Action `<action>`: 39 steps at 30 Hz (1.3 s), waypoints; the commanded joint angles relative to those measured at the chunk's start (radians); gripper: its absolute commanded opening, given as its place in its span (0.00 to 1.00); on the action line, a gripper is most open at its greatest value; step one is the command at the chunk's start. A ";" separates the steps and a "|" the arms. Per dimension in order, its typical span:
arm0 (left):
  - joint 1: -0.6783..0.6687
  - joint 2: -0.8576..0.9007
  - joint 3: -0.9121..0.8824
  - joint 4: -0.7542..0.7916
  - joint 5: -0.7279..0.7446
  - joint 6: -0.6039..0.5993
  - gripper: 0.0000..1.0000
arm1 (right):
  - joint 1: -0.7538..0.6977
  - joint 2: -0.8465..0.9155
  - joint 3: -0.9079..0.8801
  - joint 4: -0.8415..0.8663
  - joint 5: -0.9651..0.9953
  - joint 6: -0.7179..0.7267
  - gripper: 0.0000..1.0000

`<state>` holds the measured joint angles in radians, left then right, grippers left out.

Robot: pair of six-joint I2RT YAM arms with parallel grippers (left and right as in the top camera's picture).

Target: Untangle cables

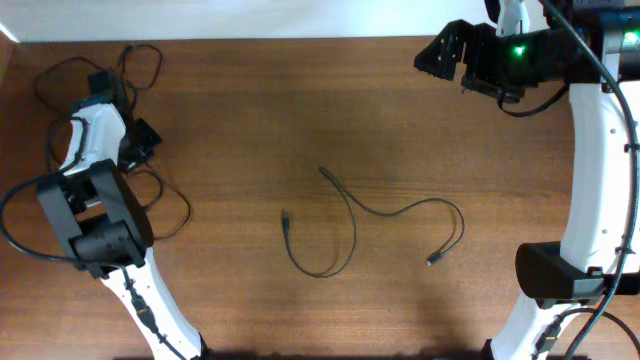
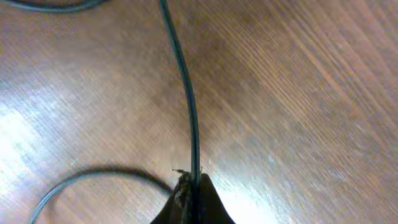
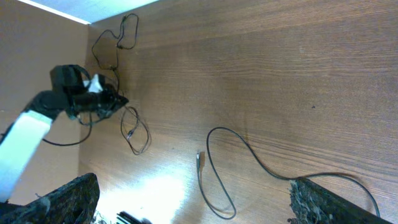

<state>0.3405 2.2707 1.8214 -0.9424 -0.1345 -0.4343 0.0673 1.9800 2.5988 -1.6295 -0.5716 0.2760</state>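
Grainy wood table point(image 1: 300, 120), thin curled cables point(image 1: 350, 225)

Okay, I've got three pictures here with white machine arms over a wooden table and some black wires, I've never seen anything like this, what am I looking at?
These are two robot arms at a wooden table. One picture looks down from above; the other two come from cameras mounted on each arm's wrist. A loose cable lies alone mid-table, and more cables loop around the left arm. The left end effector is shut on a thin cable, seen up close in its wrist view. The right end effector is open, holds nothing, and sits at the far right corner, away from the wires.
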 commanded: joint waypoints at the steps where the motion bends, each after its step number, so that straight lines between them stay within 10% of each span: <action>1: 0.000 0.001 0.203 -0.137 0.000 0.002 0.00 | 0.006 0.009 -0.004 0.003 0.008 -0.014 0.98; 18: 0.000 0.001 1.310 -0.588 0.580 0.115 0.00 | 0.006 0.009 -0.004 0.003 0.008 -0.014 0.98; 25: 0.000 -0.010 1.304 -0.586 0.858 0.228 0.00 | 0.006 0.009 -0.004 0.003 0.008 -0.014 0.98; 34: 0.004 -0.005 1.291 -0.646 0.561 0.301 0.00 | 0.006 0.009 -0.004 0.003 0.008 -0.014 0.98; 39: 0.013 0.007 1.234 -0.642 0.793 0.448 0.00 | 0.006 0.009 -0.004 0.008 0.008 -0.014 0.98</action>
<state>0.3439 2.2612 3.0966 -1.5871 0.4946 -0.1238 0.0673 1.9816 2.5988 -1.6272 -0.5720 0.2760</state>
